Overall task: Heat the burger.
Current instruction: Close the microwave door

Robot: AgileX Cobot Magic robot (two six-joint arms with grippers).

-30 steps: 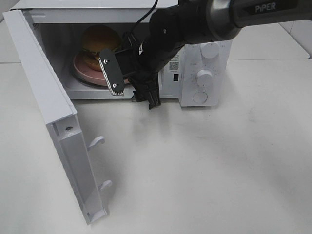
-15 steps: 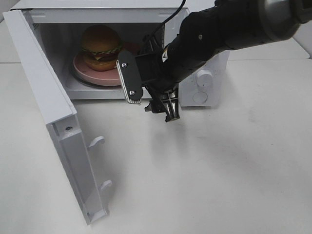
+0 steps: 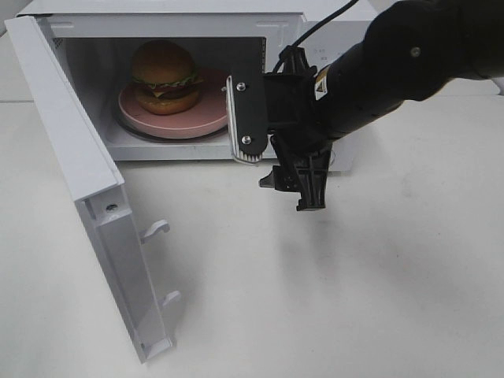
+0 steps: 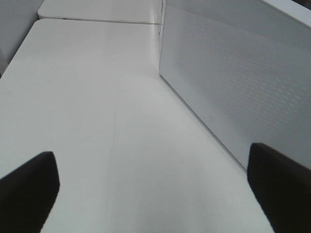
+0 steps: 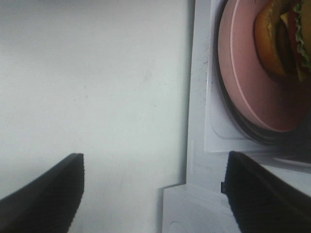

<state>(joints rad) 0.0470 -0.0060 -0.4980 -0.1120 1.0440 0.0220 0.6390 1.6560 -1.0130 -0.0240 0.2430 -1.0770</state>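
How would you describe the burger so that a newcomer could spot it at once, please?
Find the white microwave, its door standing wide open on the left. Inside lies a round pink plate, and the burger sits on it, toward the left. It is the only tall thing there: glossy golden-brown buns with green lettuce and a dark patty between.

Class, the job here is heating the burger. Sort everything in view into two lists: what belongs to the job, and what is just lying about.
Belongs to the job: burger, pink plate under it, microwave, its open door, right gripper (open).

Just lying about: no loose items seen; idle are the table and the left gripper, open beside the microwave.
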